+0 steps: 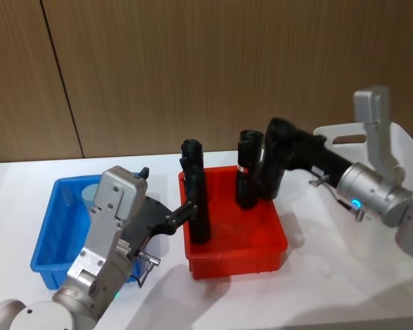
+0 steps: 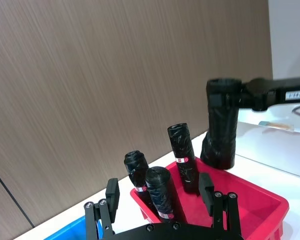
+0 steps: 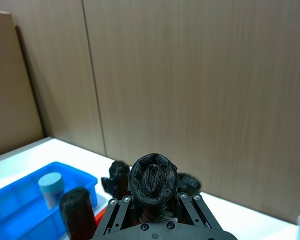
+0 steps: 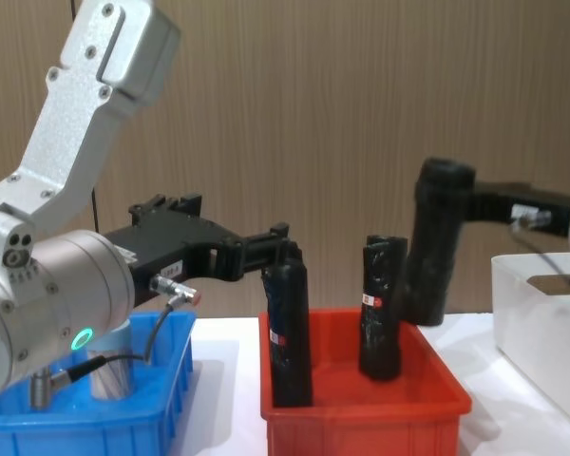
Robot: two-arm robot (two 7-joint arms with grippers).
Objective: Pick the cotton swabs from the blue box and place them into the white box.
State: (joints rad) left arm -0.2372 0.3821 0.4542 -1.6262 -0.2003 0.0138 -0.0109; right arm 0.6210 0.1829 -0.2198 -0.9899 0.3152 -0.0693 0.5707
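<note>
Left gripper [image 4: 283, 249]: nearest you, it reaches from over the blue box toward the red bin's left side. Its fingers [image 2: 206, 186] stand apart with nothing between them; a black wrapped roll [image 1: 196, 199] stands just past the tips.
Blue box [image 1: 51, 230]: you'll find it just left of the red bin, partly under the left arm.
Cotton swabs [image 3: 51, 188]: one jar with a pale blue-grey lid stands upright in the blue box, at the end farther from you; you can see its lid beside the left arm.
Red bin [image 1: 237, 256]: it sits between the blue box and the white box, with black rolls standing upright in it.
Right gripper [image 1: 275, 148]: it is over the red bin's far right corner, clamped on a black cylinder [image 4: 439, 245] held upright, its base about level with the rim.
White box [image 4: 541, 309]: you'll see it right of the red bin, apart from it, under the right arm.
</note>
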